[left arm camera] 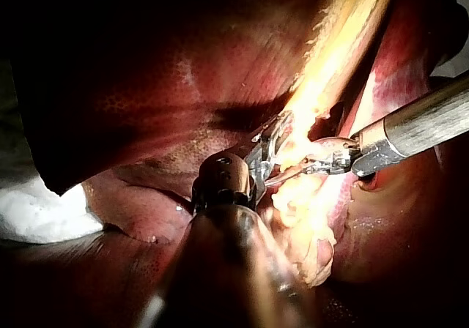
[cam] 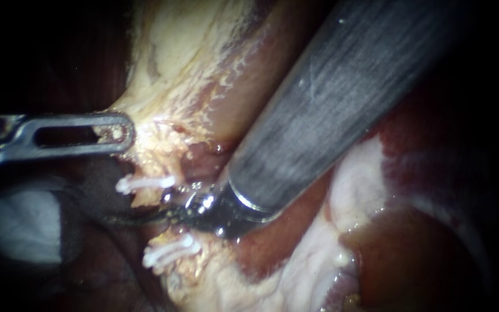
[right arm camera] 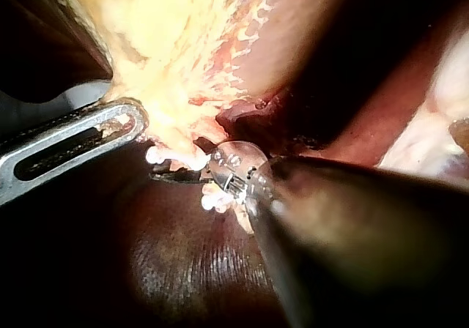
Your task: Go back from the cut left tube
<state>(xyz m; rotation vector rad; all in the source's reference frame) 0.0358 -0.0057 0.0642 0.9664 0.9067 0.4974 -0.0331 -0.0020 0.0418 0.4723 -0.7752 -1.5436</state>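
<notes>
**Fatty tissue** (cam: 186, 52): pale yellow, lumpy and stringy, wet and shiny. It runs as a band down the middle of the field, with red-brown flesh on either side.

**Liver** (left arm camera: 146, 72): dark red, smooth and glossy, finely mottled. It lies as a broad lobe behind both instruments.

**Cut tube** (cam: 145, 199): a short pale stump in the fatty band, parted across. Its two ends stand apart, one on each side of the right instrument's blades.

**Upper clip** (cam: 145, 184): white, slim and ribbed, set crosswise on the upper end of the tube, just under the left instrument's tip.

**Lower clips** (cam: 171, 249): the same white ribbed make, apparently two lying side by side on the lower end.

**Left instrument** (cam: 116, 133): flat bright metal with a long slot through the jaw. The tool is closed on the edge of the fatty tissue. Yellow shows through the slot at the tip, and the band is pulled taut from there.

**Right instrument** (cam: 128, 219): a thick, dull grey shaft with a streaked finish, then a shiny metal wrist and thin, dark, slightly curved blades. The tool's blades lie together as one narrow line and hold nothing. They sit in the gap between the upper clip and the lower clips, near both.

**White pad** (cam: 12, 225): soft and cloth-like, off to the side below the left instrument's shaft, well apart from the tube.
</notes>
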